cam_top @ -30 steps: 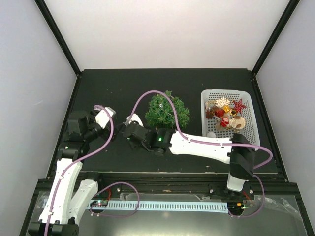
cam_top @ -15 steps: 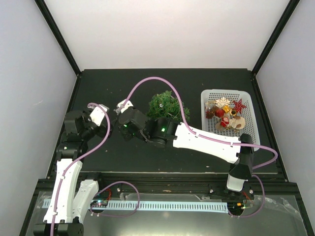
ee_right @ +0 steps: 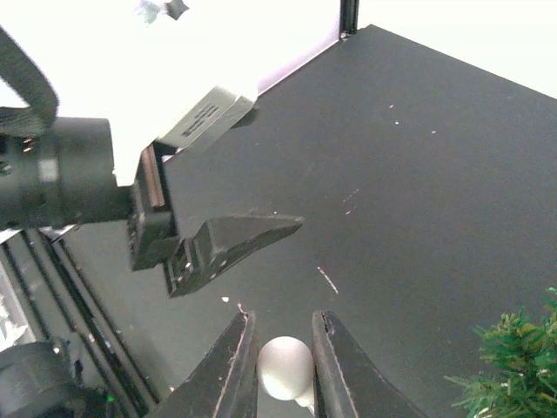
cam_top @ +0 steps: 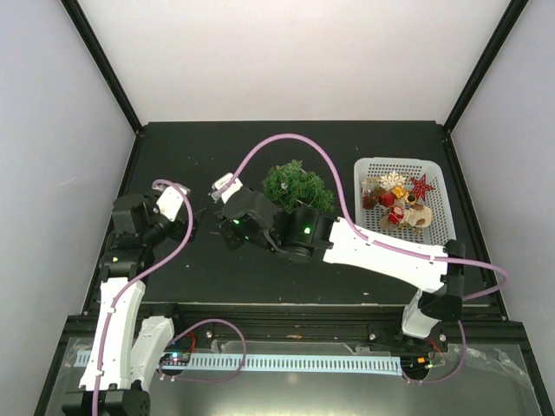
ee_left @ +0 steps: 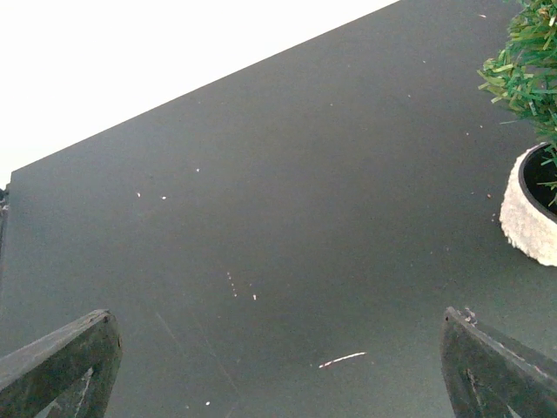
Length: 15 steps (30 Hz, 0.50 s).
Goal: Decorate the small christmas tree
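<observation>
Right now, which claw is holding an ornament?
The right claw: it is shut on a small white ball. The left claw stands wide open with nothing between its fingers.

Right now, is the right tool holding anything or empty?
Holding: the right tool is shut on a small white ball, its fingers pressed against either side in the right wrist view.

Tree (cam_top: 297,186): we see it just left of the basket (cam_top: 444,227).
Ornaments (cam_top: 397,201): we find them in the basket's far half.
Grippers: we place the left gripper (ee_left: 277,315) and right gripper (ee_right: 285,322) left of the tree, tip to tip.
Ball (ee_right: 285,367): we see it between the right gripper's fingers.
</observation>
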### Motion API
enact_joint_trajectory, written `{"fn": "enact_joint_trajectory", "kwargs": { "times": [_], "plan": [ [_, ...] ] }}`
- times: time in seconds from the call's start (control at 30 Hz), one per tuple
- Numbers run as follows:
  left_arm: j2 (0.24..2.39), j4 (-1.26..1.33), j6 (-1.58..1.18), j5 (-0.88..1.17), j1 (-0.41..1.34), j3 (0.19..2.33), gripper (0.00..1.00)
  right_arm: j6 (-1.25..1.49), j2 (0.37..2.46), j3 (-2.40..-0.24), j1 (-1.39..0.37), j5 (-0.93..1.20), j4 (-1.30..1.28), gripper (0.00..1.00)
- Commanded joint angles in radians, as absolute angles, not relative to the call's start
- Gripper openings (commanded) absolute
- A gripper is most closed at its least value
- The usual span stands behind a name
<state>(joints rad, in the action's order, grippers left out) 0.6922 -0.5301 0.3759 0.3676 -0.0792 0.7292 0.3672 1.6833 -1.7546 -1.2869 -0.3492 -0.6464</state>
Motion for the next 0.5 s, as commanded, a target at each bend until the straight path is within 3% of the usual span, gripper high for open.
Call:
{"fn": "enact_joint_trajectory", "kwargs": {
  "times": [0.0,0.23,0.47],
  "plan": [
    [0.694,-0.526,0.364,0.398,-0.090,0.727,0.99,0.376,1.637,-1.686,-1.309,-0.306,-0.619,0.19],
    [0.691,-0.523,0.366,0.406,-0.091,0.723,0.99,0.434,1.542,-1.474,-1.350,-0.293,-0.532,0.19],
    [0.694,-0.522,0.367,0.418,-0.091,0.722,0.99,0.443,1.449,-1.462,-1.399,-0.341,-0.555,0.19]
  ]
}}
